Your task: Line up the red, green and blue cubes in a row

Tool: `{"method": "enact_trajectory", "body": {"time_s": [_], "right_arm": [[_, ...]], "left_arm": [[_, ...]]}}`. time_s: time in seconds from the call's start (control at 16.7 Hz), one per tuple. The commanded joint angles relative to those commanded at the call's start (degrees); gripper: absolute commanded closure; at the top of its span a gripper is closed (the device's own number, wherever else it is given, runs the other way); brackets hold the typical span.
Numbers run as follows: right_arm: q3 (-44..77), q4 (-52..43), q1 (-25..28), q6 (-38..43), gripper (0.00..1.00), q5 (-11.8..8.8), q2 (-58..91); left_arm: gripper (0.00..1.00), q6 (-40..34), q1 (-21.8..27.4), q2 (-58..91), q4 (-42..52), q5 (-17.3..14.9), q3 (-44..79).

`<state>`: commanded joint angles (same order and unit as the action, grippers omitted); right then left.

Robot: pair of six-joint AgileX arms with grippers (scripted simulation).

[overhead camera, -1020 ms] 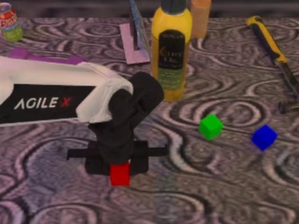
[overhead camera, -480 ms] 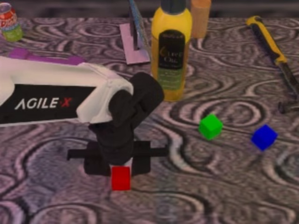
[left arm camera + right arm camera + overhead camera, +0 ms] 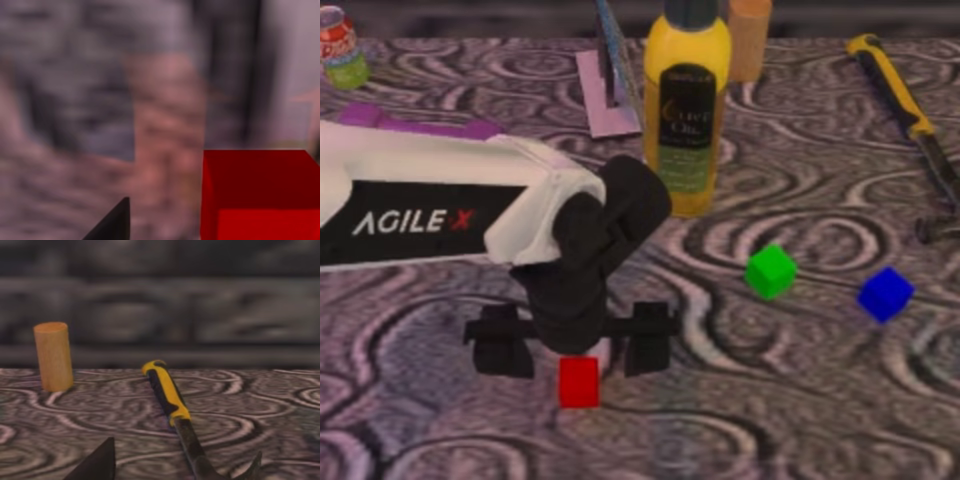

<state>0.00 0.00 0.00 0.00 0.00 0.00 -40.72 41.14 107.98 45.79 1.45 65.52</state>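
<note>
The left gripper (image 3: 574,343) is seen over the near-left part of the table, its two black fingers spread wide apart, so nothing is held; the small bright red cube (image 3: 579,382) is set on the patterned table (image 3: 800,420) just below the gap between them, apparently clear of both fingers; in the left wrist view the same red cube (image 3: 260,195) fills a corner close under the camera. From there, the small bright green cube (image 3: 771,271) lies to the right and slightly farther back, and the small deep blue cube (image 3: 886,294) lies farther right again, well apart from the red one; the three are roughly strung left to right, though unevenly spaced and not on one line. The green cube is judged reachable by either arm, the blue nearer the right side. The right arm is absent from the top view; only a dark tip is shown in its wrist view.
</note>
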Motion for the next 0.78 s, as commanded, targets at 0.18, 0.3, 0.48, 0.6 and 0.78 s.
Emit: {"method": "enact_trajectory", "body": {"time_s": [0.18,0.3,0.48,0.6,0.78], "right_arm": [[0.0,0.0,0.0,0.0,0.0,0.0,0.0],[0.0,0.0,0.0,0.0,0.0,0.0,0.0],[0.0,0.0,0.0,0.0,0.0,0.0,0.0],[0.0,0.0,0.0,0.0,0.0,0.0,0.0],[0.0,0.0,0.0,0.0,0.0,0.0,0.0]], "left_arm": [[0.0,0.0,0.0,0.0,0.0,0.0,0.0],[0.0,0.0,0.0,0.0,0.0,0.0,0.0],[0.0,-0.2,-0.1,-0.9,2.4,0.0,1.8],[0.0,-0.5,-0.4,-2.4,6.8,0.0,4.3],[0.0,-0.6,-0.6,-4.9,13.6,0.0,8.1]]}}
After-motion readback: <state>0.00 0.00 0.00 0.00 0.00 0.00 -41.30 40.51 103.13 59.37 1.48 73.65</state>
